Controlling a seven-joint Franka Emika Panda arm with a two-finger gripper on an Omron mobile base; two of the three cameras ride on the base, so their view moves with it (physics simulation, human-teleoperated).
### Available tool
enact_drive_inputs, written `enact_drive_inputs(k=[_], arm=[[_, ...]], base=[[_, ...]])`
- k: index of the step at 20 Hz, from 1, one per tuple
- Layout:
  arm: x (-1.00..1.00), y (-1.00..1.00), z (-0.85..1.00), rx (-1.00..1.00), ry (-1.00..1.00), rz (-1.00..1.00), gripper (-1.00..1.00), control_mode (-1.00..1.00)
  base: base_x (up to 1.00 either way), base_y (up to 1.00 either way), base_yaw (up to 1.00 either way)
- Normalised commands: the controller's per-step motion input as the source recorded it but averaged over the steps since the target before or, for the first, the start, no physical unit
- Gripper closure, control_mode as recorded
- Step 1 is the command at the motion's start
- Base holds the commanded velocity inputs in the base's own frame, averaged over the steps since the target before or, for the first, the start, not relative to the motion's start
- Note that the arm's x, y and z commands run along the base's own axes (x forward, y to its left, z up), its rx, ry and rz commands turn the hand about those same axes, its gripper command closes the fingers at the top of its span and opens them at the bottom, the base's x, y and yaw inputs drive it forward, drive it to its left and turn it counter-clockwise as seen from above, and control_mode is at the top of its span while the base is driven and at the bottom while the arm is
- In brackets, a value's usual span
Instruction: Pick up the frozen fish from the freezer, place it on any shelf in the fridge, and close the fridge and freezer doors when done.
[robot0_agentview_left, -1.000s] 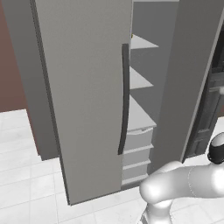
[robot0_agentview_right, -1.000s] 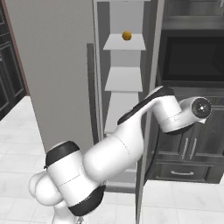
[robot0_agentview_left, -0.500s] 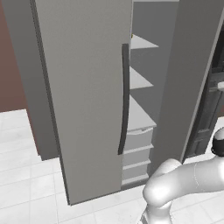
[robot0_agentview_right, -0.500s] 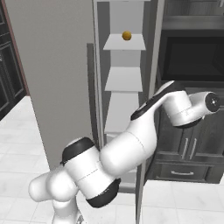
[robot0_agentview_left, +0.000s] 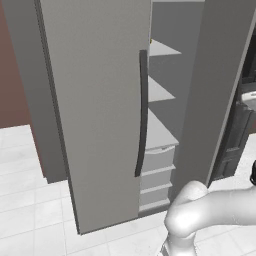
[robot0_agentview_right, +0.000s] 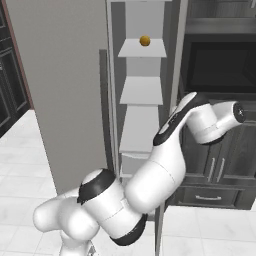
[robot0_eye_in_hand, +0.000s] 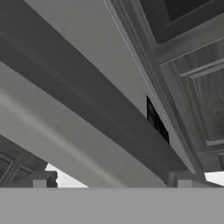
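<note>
Gripper (robot0_eye_in_hand: 111, 180) was wide open, holding nothing, right up against a grey door (robot0_eye_in_hand: 87, 83). Small orange ball (robot0_agentview_right: 145, 41) sat on an upper freezer (robot0_agentview_right: 142, 90) shelf.

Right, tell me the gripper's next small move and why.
Probably ease straight ahead until it meets the door. The gripper is wide open and holds nothing. It faces the door's outer side, where the dark handle runs across and the small control panel sits, and it is not yet touching.
</note>
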Motion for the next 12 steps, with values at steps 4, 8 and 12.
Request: enact_drive_inputs(k=[4, 8, 12], arm=[[0.10, 1.00, -0.12, 0.05, 0.00, 0.05, -1.00, -1.00], [0.08, 0.58, -0.06, 0.12, 0.00, 0.03, -1.00, -1.00], [-0.39, -0.08, 0.21, 0.07, 0.00, -0.01, -1.00, -1.00]], base=[[0.00, 0.00, 0.00], [0.00, 0.00, 0.00], [0.00, 0.00, 0.00]])
